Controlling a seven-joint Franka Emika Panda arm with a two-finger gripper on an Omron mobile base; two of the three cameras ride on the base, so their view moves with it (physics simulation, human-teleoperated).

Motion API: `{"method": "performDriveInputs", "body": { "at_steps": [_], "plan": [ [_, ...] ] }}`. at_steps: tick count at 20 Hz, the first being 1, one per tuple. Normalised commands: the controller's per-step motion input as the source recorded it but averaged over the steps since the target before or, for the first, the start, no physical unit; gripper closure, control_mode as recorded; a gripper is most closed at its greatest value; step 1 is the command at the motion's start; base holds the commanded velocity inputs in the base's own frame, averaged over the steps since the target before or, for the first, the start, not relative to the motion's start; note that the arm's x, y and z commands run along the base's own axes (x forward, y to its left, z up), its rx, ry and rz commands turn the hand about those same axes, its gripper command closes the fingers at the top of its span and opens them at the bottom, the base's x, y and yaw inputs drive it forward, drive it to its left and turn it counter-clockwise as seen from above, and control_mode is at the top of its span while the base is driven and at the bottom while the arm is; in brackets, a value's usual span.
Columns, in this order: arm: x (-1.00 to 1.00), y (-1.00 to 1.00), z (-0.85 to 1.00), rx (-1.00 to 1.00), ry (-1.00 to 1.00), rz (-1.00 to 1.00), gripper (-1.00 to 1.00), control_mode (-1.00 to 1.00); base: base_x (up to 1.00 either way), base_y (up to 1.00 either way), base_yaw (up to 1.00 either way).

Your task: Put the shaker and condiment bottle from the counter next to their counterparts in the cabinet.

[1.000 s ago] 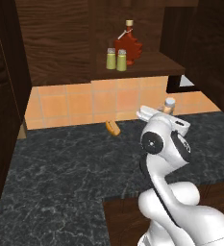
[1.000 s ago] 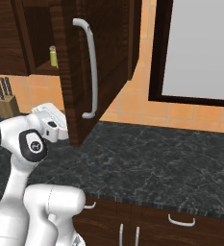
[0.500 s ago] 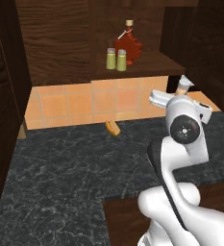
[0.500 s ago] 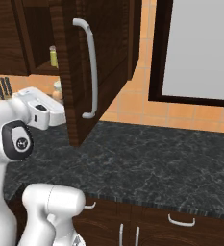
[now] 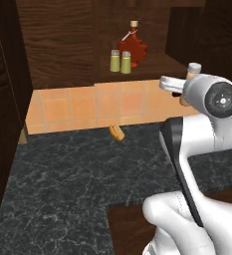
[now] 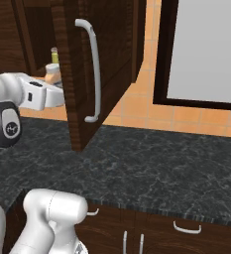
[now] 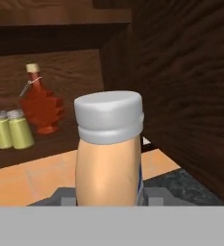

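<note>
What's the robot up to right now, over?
Hand shut on peach-tan grey-capped bottle. Two yellow-green shakers on cabinet shelf. Open cabinet door close by.

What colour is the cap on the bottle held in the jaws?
Pale grey-white, on the peach-tan condiment bottle; clearest in the hand view.

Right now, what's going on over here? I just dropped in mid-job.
The end effector is shut on the condiment bottle, a peach-tan bottle with a pale cap, and holds it up off the counter near the open cabinet. On the cabinet shelf two yellow-green shakers stand side by side next to the red maple-leaf bottle. So the shaker part looks done, and the condiment bottle is not yet on the shelf. A small orange thing lies on the counter by the tiled wall.
</note>
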Motion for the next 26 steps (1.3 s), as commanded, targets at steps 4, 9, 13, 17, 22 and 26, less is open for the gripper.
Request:
{"method": "performDriveInputs", "body": {
  "at_steps": [4, 9, 13, 17, 22, 26],
  "plan": [
    [0.14, 0.29, -0.03, -0.14, 0.11, 0.09, 1.0, -1.0, 0.0, 0.0, 0.0],
    [0.01, 0.0, 0.32, 0.0, 0.01, 0.03, 1.0, -1.0, 0.0, 0.0, 0.0],
    [0.21, 0.0, 0.03, 0.0, 0.0, 0.03, 1.0, -1.0, 0.0, 0.0, 0.0],
    [0.46, 0.0, 0.0, 0.0, 0.0, 0.03, 1.0, -1.0, 0.0, 0.0, 0.0],
    [0.31, 0.0, 0.01, 0.0, 0.0, 0.02, 1.0, -1.0, 0.0, 0.0, 0.0],
    [0.06, -0.01, 0.03, 0.0, 0.0, 0.0, 1.0, -1.0, 0.0, 0.0, 0.0]
  ]
}}
